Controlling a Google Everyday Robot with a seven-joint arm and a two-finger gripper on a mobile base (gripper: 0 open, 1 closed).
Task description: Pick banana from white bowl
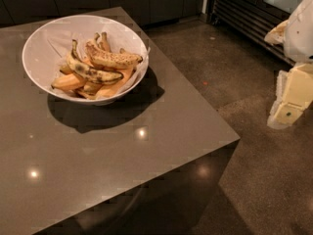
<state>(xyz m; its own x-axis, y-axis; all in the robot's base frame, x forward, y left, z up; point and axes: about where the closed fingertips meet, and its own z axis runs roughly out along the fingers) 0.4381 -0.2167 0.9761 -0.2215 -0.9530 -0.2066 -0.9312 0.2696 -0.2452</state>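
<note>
The white bowl (46, 43) stands at the back left of the brown table (122, 165). The speckled yellow banana (115, 58) lies on top of the pile in the bowl, towards its right side, dark tip pointing right. Below it lies a banana with long black streaks (93, 74). Smooth orange-yellow bananas (68, 82) lie underneath. My gripper (289, 102) is at the far right, off the table and over the floor, well away from the bowl. It holds nothing that I can see.
The table's right edge and front corner (237, 140) lie between the gripper and the bowl. Dark floor (254, 180) spreads to the right. Dark cabinets and a slatted unit (244, 13) stand at the back.
</note>
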